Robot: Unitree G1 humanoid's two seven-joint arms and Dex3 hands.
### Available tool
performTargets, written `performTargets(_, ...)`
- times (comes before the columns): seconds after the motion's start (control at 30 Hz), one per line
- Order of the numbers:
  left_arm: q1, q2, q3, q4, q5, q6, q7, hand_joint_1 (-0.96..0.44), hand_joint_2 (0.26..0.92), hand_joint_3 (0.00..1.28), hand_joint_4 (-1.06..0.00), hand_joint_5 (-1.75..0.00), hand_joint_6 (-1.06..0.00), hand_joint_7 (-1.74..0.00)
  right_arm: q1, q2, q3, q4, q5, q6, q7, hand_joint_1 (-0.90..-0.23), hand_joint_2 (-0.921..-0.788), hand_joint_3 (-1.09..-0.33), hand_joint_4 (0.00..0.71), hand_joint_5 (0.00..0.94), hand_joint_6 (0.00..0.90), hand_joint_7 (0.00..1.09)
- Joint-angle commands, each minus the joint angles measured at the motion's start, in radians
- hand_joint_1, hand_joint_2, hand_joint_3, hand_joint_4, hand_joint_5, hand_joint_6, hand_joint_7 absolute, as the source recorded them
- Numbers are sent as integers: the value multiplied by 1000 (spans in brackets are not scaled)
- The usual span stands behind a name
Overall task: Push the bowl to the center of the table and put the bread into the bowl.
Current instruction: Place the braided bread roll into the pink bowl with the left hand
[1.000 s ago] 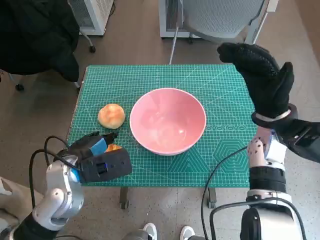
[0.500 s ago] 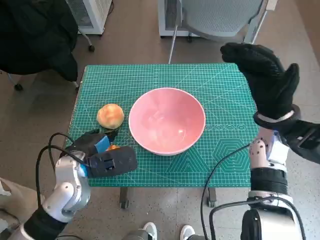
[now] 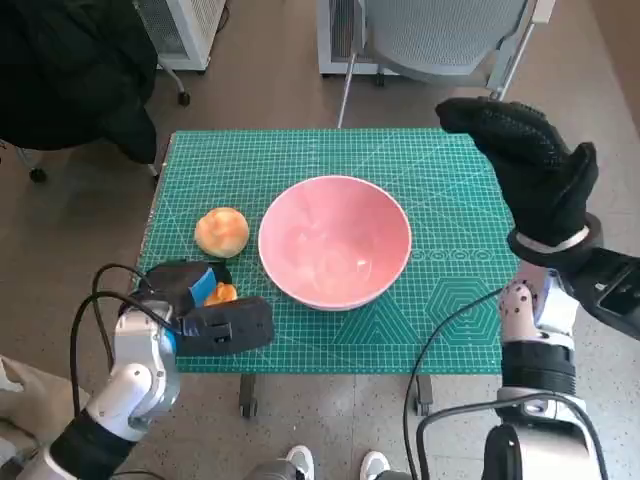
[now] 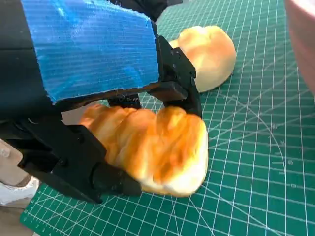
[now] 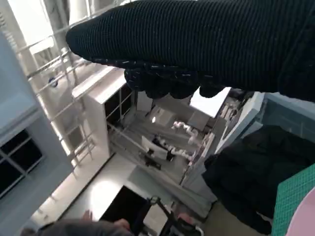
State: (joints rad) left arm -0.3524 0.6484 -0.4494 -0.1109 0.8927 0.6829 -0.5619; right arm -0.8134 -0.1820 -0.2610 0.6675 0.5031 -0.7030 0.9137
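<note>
A pink bowl (image 3: 334,241) stands empty near the middle of the green mat (image 3: 440,180). A round bun (image 3: 222,232) lies left of it, also seen in the left wrist view as the bun (image 4: 206,54). My left hand (image 3: 190,300) sits at the mat's front left corner and grips a golden bread roll (image 4: 152,147) low over the mat; only an orange bit of the roll (image 3: 222,293) shows from above. My right hand (image 3: 535,170) hovers high over the mat's right edge, fingers spread, holding nothing.
An office chair (image 3: 440,40) stands behind the table and a dark jacket (image 3: 70,70) lies at the back left. Shoes (image 3: 300,463) show below the front edge. A cable (image 3: 445,340) hangs by my right arm. The right wrist view shows room shelving (image 5: 113,108).
My left hand has drawn in slightly over the roll at the front left corner. My right hand has shifted a little. Bowl and bun have not moved.
</note>
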Motion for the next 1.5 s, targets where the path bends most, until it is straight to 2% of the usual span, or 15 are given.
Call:
performTargets(0.03, 23, 7, 48, -78, -1, 7, -31, 4, 764, 454, -499, -1573, -628, -1053, -1, 0, -3, 28, 15, -5, 38, -683, -921, -929, 351, 0, 367, 196)
performTargets(0.17, 40, 13, 92, -146, -8, 8, -58, 2, 776, 407, -529, -1521, -648, -1039, -7, 2, -7, 41, 20, -7, 51, -685, -921, -931, 353, 1, 365, 197)
performTargets(0.27, 53, 22, 129, -211, -13, 8, -85, 2, 834, 275, -572, -1406, -648, -1074, -9, 3, -10, 48, 24, -5, 60, -686, -921, -931, 353, 1, 362, 198)
performTargets(0.47, 66, 51, 213, -348, -22, -30, -115, 2, 896, 120, -648, -1255, -651, -1116, -9, 7, -15, 56, 29, 1, 69, -688, -921, -931, 354, 1, 361, 201)
performTargets(0.67, 37, 52, 290, -448, -59, -70, -130, 2, 911, 62, -702, -1215, -672, -1066, -9, 9, -13, 63, 23, -2, 63, -692, -921, -930, 355, 2, 360, 203)
performTargets(0.9, -35, 48, 342, -507, -112, -151, -116, 3, 909, 44, -734, -1202, -695, -1015, -6, 16, -9, 63, 0, -7, 25, -695, -921, -926, 357, 2, 361, 205)
performTargets(1.13, -192, 0, 303, -474, -102, -197, -105, 4, 905, 35, -750, -1203, -723, -965, 9, 20, -1, 38, -22, -7, -20, -684, -921, -927, 364, 5, 366, 206)
performTargets(1.5, -400, -120, 182, -288, -65, -221, -94, 4, 918, 28, -728, -1221, -705, -985, 31, 17, 12, -4, -26, 10, -52, -675, -921, -928, 370, 6, 373, 204)
